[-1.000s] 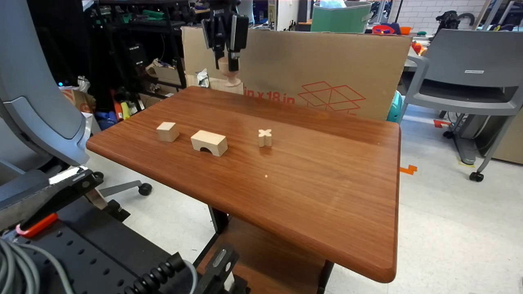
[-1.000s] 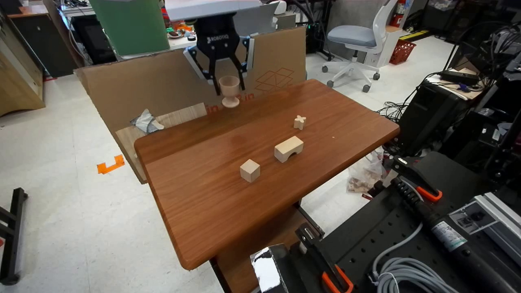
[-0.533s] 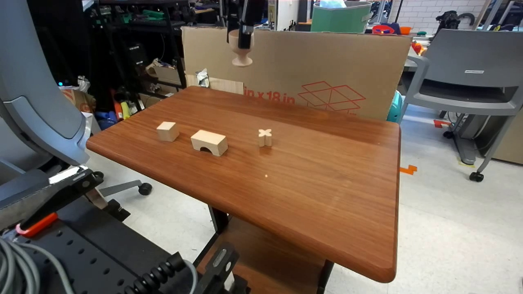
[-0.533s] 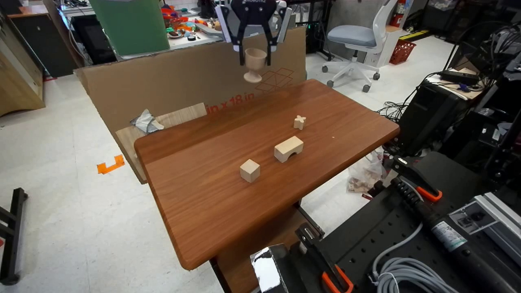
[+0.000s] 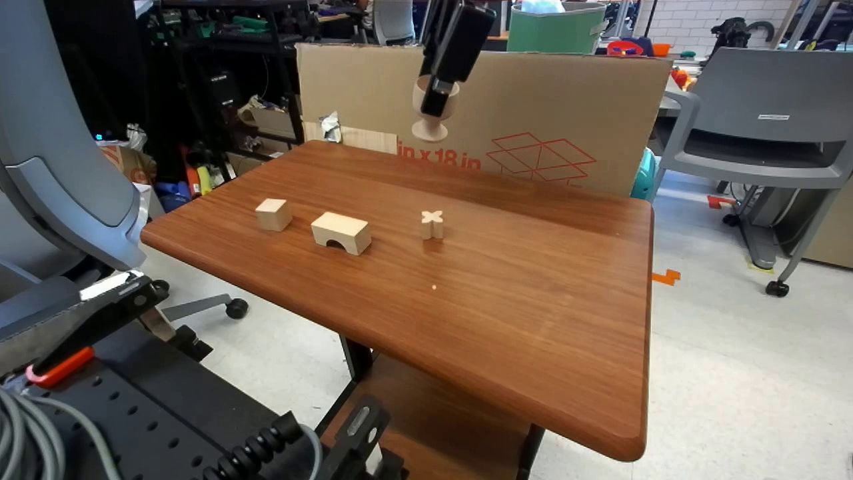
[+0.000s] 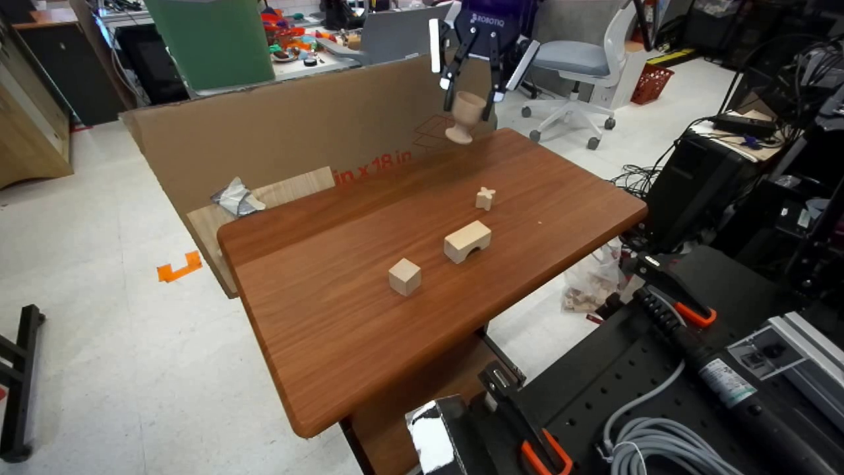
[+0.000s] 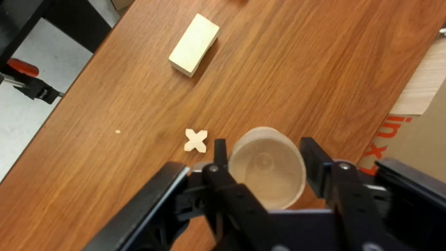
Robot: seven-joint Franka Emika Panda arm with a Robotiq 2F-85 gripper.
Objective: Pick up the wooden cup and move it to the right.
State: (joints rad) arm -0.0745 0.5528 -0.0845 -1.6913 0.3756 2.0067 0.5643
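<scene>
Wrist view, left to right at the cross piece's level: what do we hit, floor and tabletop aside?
Pale speck → cross piece → gripper finger → cup → other finger → cardboard.

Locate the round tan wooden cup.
In the wrist view, the wooden cup is held between the black fingers, off the brown wooden table, right of the tan cross-shaped wooden piece.
</scene>
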